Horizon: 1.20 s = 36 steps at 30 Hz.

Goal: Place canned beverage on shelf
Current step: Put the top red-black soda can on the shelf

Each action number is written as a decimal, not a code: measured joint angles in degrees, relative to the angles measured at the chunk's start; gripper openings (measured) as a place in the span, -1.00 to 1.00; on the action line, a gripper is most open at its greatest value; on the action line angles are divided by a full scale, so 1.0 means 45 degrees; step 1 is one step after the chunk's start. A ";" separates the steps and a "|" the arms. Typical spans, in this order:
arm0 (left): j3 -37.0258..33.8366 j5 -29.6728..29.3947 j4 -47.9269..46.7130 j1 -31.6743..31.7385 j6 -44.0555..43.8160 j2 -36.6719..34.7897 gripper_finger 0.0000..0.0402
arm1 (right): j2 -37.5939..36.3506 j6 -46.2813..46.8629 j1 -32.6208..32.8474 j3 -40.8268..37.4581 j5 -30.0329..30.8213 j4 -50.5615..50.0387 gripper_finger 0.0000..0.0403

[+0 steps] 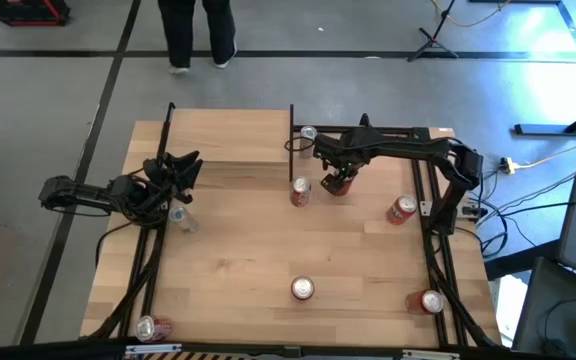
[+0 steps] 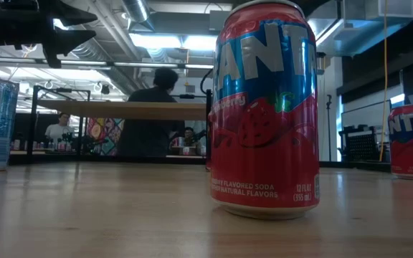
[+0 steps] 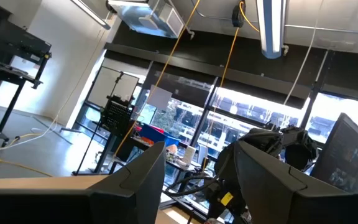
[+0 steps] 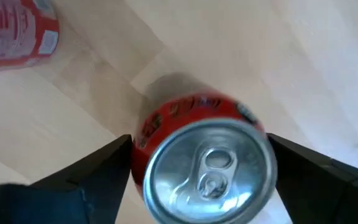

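A red canned beverage (image 4: 204, 168) stands upright on the tabletop, silver top up, just right of the table's middle. My right gripper (image 4: 201, 155) points down over it, open, with one finger on either side of the can's wall; in the high view this gripper (image 1: 338, 183) covers most of the can. The shelf (image 1: 228, 140), a small light-wood board on thin black uprights, stands at the far edge, left of this can. My left gripper (image 1: 173, 175) waits at the table's left, tipped upward, open and with nothing between its fingers (image 3: 142, 180).
Another red can (image 1: 301, 190) stands just left of my right gripper, and one with a silver top (image 1: 308, 133) is by the shelf's right upright. More cans sit at the right (image 1: 401, 208), near centre (image 1: 301, 288), near right (image 1: 430, 300) and near left (image 1: 153, 327). A bluish can (image 1: 181, 218) stands by my left arm.
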 joint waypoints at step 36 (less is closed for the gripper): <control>0.0000 -0.0032 0.0000 -0.0003 0.0151 -0.0002 -0.08 | -0.2239 0.0317 -0.0012 -0.3375 0.0378 0.3291 0.74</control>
